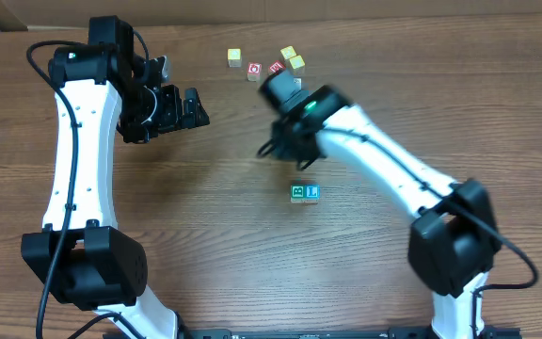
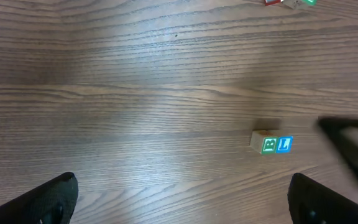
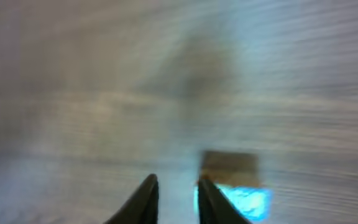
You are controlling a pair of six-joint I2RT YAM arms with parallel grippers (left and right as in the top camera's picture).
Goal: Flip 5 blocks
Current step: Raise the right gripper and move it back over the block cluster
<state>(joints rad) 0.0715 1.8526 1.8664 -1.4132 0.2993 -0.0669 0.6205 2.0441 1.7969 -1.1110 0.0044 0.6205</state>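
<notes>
Counting it up: there are two printed blocks out in the middle of the table (image 1: pixel 205 226), a green-faced block (image 1: pixel 297 193) and a blue-faced block (image 1: pixel 311 193). They sit side by side, touching, with the symbols facing up. The left wrist view shows the same pair, green on the left and blue on the right. Up at the far edge there's a loose cluster of six more cubes: three yellow cubes (image 1: pixel 234 57), two red-faced cubes (image 1: pixel 254 71) and one partly hidden cube. The right arm covers some of that area, so I can't rule out more under it. Two arms are in play. The left gripper (image 2: pixel 182 186) hangs over bare wood well to the left of the pair, with its fingers (image 2: pixel 55 199) spread wide and nothing in them. The right gripper (image 1: pixel 273 146) is near the pair, a bit toward the far-left side of it from above. Its own camera is really smeared, but the fingers (image 3: pixel 145 199) look only a narrow gap apart with nothing between them. A blue-glowing block face shows just beside the right-hand finger. I can't tell whether it's touching.
</notes>
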